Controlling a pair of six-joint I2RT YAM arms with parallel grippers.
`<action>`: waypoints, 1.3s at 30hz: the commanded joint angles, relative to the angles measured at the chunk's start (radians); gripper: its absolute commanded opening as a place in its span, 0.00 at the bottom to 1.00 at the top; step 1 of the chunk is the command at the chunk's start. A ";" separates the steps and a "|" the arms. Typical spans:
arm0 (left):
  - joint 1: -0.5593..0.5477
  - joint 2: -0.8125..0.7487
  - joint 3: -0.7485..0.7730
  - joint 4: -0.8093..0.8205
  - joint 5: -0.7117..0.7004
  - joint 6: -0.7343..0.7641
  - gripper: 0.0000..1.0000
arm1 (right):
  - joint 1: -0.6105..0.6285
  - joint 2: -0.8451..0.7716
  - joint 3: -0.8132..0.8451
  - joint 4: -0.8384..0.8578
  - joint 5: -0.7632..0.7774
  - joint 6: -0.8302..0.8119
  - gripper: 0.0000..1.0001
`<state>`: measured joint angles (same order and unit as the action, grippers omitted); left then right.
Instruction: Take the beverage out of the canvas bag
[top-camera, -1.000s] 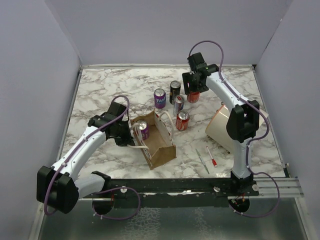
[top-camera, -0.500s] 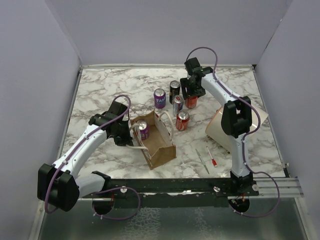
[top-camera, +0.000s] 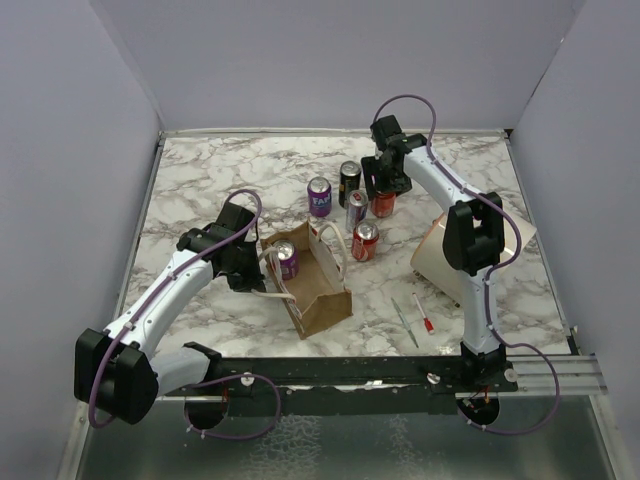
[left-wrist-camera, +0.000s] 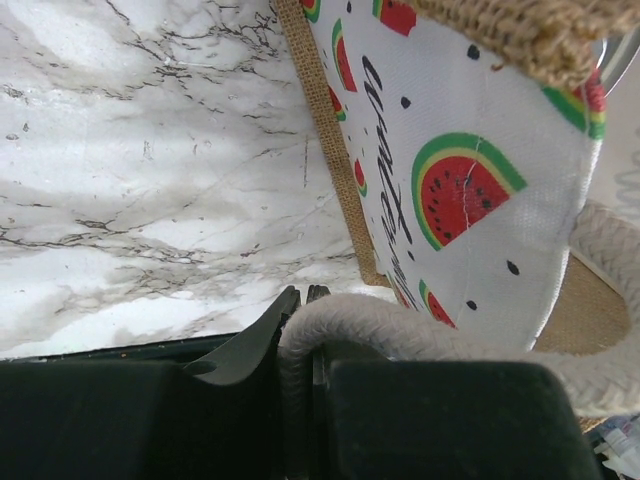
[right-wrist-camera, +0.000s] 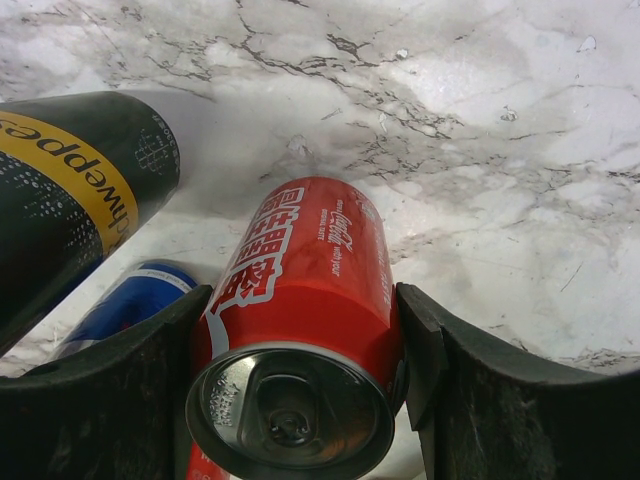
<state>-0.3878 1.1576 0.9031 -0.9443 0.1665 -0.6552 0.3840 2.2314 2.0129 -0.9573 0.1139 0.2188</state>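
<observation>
The tan canvas bag (top-camera: 315, 285) stands open at the table's middle with a purple can (top-camera: 287, 258) upright inside its far end. My left gripper (top-camera: 256, 268) is shut on the bag's white rope handle (left-wrist-camera: 400, 325). The left wrist view shows the gripper (left-wrist-camera: 300, 295) beside the bag's watermelon-printed panel (left-wrist-camera: 460, 180). My right gripper (top-camera: 384, 192) is at the back, shut on a red cola can (right-wrist-camera: 310, 250). That can (top-camera: 383, 205) is upright and low at the table, and the right gripper's (right-wrist-camera: 305, 295) fingers press on both of its sides.
A purple can (top-camera: 319, 196), black can (top-camera: 350, 180), silver-blue can (top-camera: 356, 210) and second red can (top-camera: 365, 241) stand behind the bag. The black can (right-wrist-camera: 80, 190) is close left of my right gripper. A cream cylinder (top-camera: 445, 255) lies right. Two pens (top-camera: 412, 316) lie near the front.
My right gripper has come down and toward the cluster of cans with the red can in it, then held still. The left arm and the bag have not moved.
</observation>
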 joint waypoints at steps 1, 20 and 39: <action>0.000 -0.016 0.025 -0.004 -0.033 0.021 0.00 | -0.002 -0.041 0.003 0.032 0.007 -0.016 0.60; 0.000 -0.071 -0.012 0.024 -0.004 0.001 0.00 | -0.001 -0.227 -0.100 0.012 -0.036 -0.027 0.74; -0.001 -0.188 -0.121 0.060 0.040 -0.027 0.00 | 0.057 -0.786 -0.527 0.127 -0.442 -0.042 0.70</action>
<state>-0.3878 1.0054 0.8104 -0.9127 0.1772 -0.6640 0.3897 1.5581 1.5524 -0.8978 -0.1482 0.1596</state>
